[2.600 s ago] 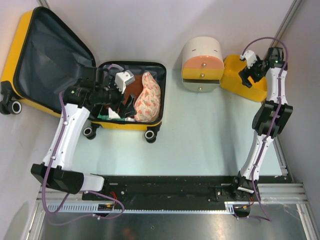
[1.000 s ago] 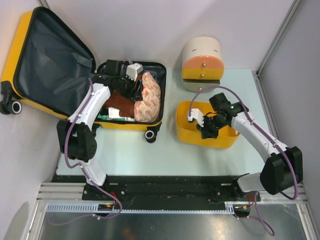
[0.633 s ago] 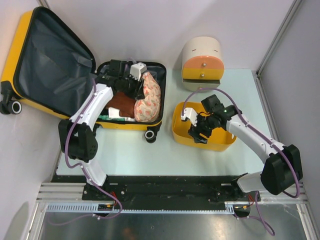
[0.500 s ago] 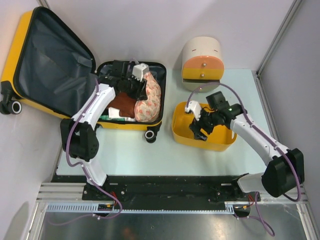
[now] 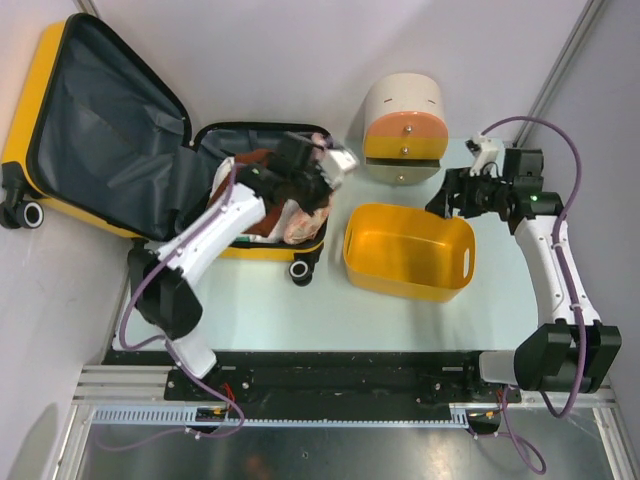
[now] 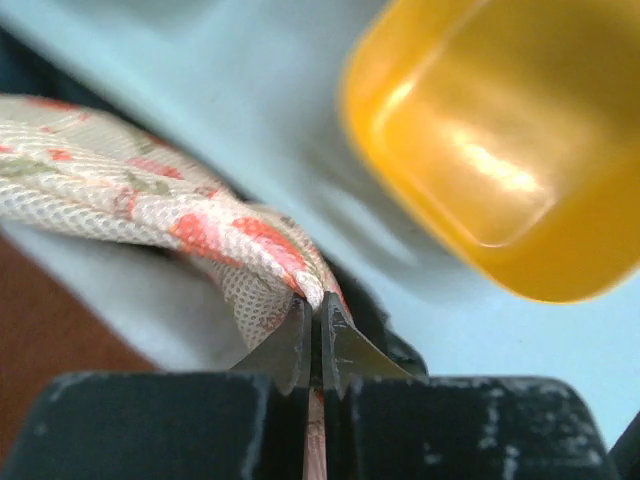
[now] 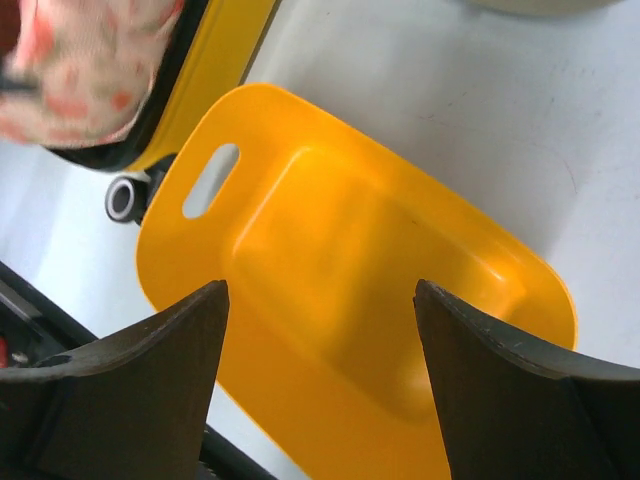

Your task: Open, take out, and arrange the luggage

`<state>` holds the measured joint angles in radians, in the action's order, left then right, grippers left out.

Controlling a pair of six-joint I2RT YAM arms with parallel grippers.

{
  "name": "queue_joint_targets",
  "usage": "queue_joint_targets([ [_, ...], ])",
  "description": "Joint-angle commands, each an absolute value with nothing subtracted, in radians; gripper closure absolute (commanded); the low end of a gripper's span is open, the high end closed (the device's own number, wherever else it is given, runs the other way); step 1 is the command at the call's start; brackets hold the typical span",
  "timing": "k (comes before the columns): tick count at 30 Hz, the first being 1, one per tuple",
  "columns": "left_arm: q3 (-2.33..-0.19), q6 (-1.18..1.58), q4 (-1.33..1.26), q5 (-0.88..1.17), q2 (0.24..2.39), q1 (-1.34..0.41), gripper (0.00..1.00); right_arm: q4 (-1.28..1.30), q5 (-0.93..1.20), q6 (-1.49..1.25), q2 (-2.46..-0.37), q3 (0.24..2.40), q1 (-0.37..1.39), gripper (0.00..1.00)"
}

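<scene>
The luggage lies open at the left, its dark-lined lid leaning open to the left and its base holding a brown item and a floral mesh pouch. My left gripper reaches over the base's right end. In the left wrist view its fingertips are shut on a fold of the floral pouch, which is lifted at that end. My right gripper hangs open to the right of the cabinet; in the right wrist view it holds nothing, above the yellow bin.
The plain yellow bin sits empty on the table just right of the luggage, close to a luggage wheel. A cream-and-orange drawer cabinet stands behind it. A metal frame post runs along the right side.
My right gripper let go of the yellow bin, opened and drew back up to the right. My left gripper shut on the floral pouch and moved right with it toward the base's edge.
</scene>
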<state>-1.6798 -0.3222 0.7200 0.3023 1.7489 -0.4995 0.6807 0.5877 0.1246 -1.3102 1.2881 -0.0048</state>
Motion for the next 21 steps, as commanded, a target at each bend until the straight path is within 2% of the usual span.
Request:
queue_joint_targets([
  [1, -1.600, -0.584, 0.696, 0.111, 1.579, -0.741, 1.00, 0.675, 0.679, -0.051, -1.327, 1.328, -0.087, 0.20],
  [6, -1.438, -0.655, 0.692, 0.025, 1.586, -0.828, 1.00, 0.673, 0.721, -0.095, -1.377, 1.330, -0.101, 0.20],
  [12, -1.280, -0.676, 0.608, 0.034, 1.542, -0.828, 1.00, 0.643, 0.736, -0.176, -1.460, 1.331, -0.003, 0.20],
  [15, -1.259, -0.661, 0.578, 0.034, 1.532, -0.828, 1.00, 0.666, 0.678, -0.161, -1.494, 1.331, 0.084, 0.19],
  [21, -1.259, -0.637, 0.566, 0.038, 1.539, -0.828, 1.00, 0.758, 0.548, -0.075, -1.525, 1.331, 0.103, 0.16],
])
